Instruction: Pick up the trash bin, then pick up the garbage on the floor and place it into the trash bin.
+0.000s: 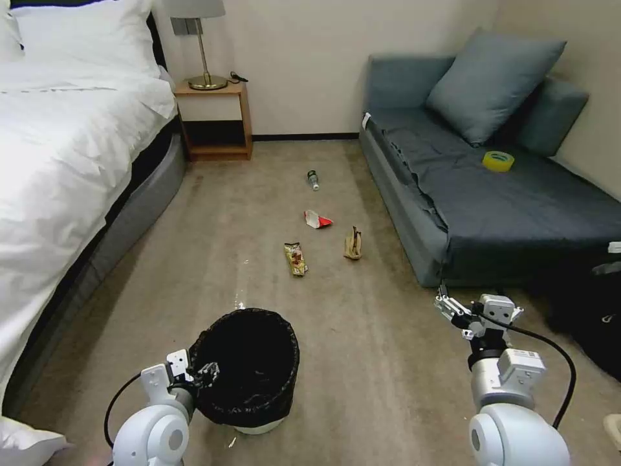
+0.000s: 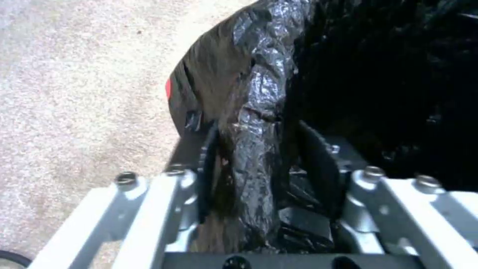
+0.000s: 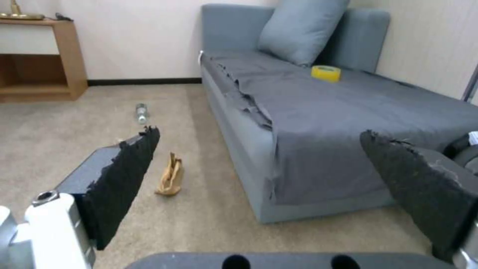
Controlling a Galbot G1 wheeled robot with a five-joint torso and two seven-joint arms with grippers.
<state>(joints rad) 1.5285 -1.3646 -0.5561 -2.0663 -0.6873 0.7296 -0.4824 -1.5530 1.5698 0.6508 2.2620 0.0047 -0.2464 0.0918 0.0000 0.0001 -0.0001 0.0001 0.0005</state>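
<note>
L tool [image 1: 197,375]: closing around near-left rim of trash bin [image 1: 249,369]; in left wrist view one finger [image 2: 207,164] sits outside the bag-covered rim, the other inside, crinkly black liner btwn them, not yet pinched.
Trash bin: round, white base w/ black bag, upright on carpet [image 1: 362,362] right in front of robot, left of centre; can't tell if base is lifted or resting.
R tool [image 1: 453,309]: released, jaws wide apart, holding nothing; hovers well above carpet near front corner of sofa [image 1: 466,213], pointing fwd. Right wrist view shows both black pads [image 3: 124,175] spread, crumpled paper seen btwn them farther off.
Garbage: all on carpet ahead of bin, btwn bed [image 1: 58,149] & sofa, well apart from both tools.
- snack wrapper [image 1: 295,258]: gold-brown, nearest the bin.
- crumpled tan paper [image 1: 352,244]: right of snack wrapper, near sofa edge.
- red-and-white wrapper [image 1: 317,220]: just beyond those two.
- bottle [image 1: 313,179]: clear, green label, lying on its side, farthest off.
Other: yellow tape roll [image 1: 498,160] on sofa seat; nightstand [image 1: 217,116] w/ lamp [image 1: 202,45] by wall.
</note>
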